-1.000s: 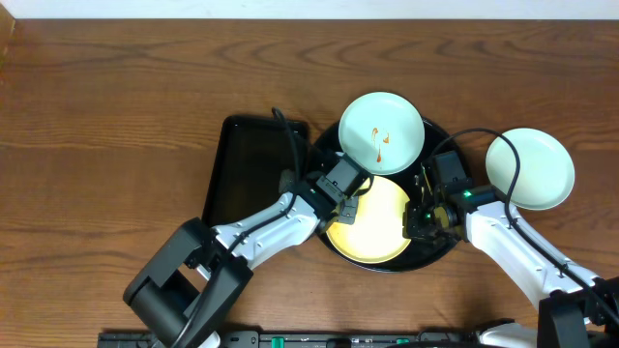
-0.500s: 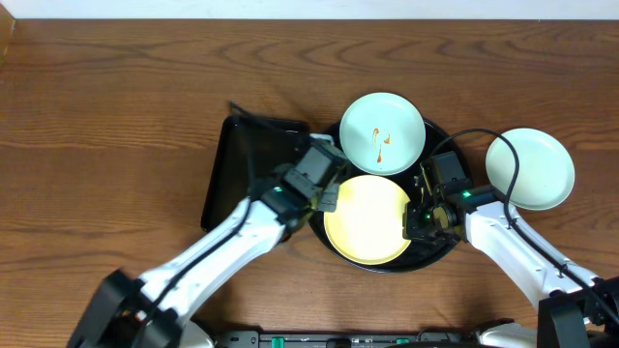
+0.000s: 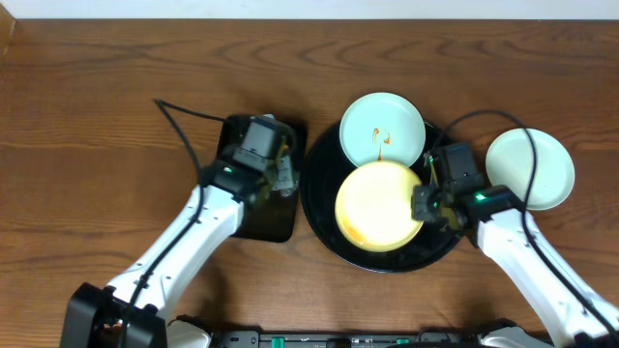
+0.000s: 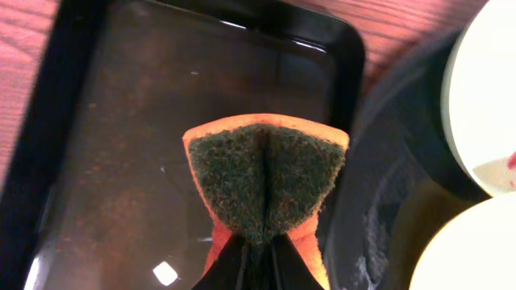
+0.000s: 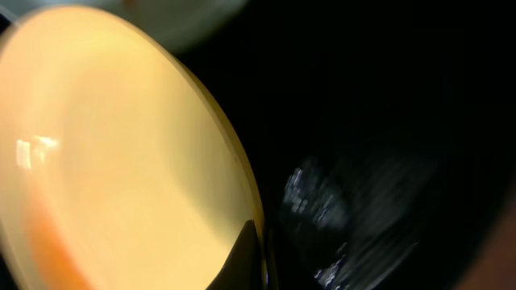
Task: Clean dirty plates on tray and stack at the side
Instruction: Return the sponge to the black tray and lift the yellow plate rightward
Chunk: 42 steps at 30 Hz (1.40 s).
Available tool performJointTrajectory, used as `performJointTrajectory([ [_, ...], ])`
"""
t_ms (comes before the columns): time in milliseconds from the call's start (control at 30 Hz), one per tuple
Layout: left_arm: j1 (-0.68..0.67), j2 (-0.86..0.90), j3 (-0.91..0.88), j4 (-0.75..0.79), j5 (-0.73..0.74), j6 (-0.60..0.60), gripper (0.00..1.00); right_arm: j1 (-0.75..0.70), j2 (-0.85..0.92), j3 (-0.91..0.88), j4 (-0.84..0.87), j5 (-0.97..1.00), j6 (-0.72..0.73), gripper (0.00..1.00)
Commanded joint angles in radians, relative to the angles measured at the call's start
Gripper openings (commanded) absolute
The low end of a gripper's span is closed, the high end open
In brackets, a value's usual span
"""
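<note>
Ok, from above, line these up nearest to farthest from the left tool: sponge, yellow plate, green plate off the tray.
1. Sponge: in the left tool.
2. Yellow plate: over the round tray.
3. Green plate: far right, on the table.

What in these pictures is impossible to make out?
1. Right wrist view: blurred and dark; only a sliver of the right claw shows at the bottom edge, against the yellow plate.
2. Left wrist view: the right edge cuts off the smeared mint plate.
3. Overhead view: the left claw hides most of the sponge it grips; the yellow plate covers part of the round tray.
</note>
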Motion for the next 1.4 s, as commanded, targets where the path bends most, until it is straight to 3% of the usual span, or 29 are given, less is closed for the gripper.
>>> performJointTrajectory([
  [0, 0.048, -0.002, 0.004, 0.004, 0.046, 0.005, 0.08, 0.018, -0.072, 0.039, 0.029, 0.174, -0.123, 0.01],
  [400, 0.075, 0.010, 0.004, 0.005, 0.047, 0.006, 0.08, 0.151, -0.148, 0.039, 0.114, 0.404, -0.388, 0.01],
  [767, 0.075, 0.020, 0.003, 0.005, 0.047, 0.006, 0.08, 0.347, -0.148, 0.039, 0.254, 0.826, -0.578, 0.01],
  [1367, 0.075, 0.020, 0.003, 0.009, 0.047, 0.006, 0.08, 0.365, -0.148, 0.039, 0.299, 0.911, -0.652, 0.01],
])
